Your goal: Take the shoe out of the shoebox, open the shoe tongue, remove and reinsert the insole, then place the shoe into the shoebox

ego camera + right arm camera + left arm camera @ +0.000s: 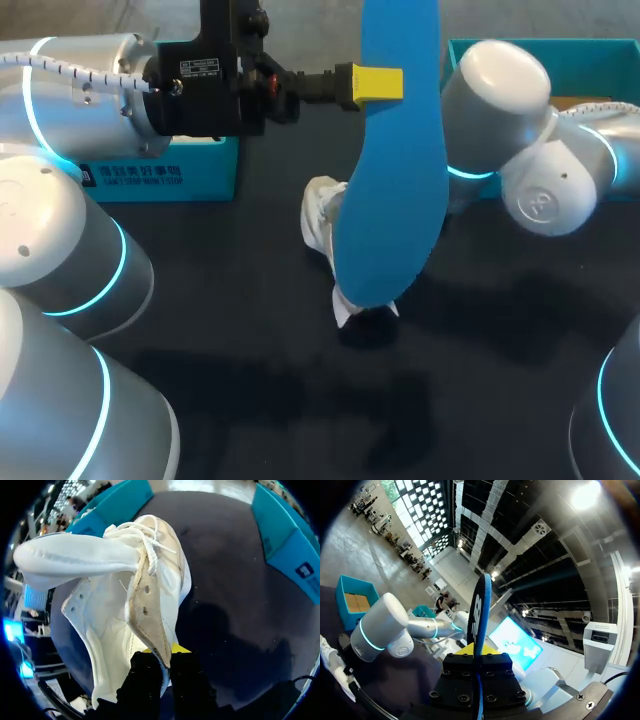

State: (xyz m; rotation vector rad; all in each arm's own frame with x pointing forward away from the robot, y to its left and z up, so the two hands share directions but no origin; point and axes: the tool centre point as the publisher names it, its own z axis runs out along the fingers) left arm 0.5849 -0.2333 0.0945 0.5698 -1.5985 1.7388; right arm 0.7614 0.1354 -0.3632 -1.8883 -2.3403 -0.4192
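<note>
Nearest, the right hand (160,656) grips the eyelet flap of the white shoe (107,615), apparently holding it open on the dark surface (250,310); above, the left hand (375,85) clamps the blue insole (395,180) upright, ready for reinsertion; the shoebox (590,50) waits behind.

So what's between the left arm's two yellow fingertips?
The blue insole, clamped edge-on in the left gripper, clearest in the left wrist view. The right gripper holds the white shoe.
</note>
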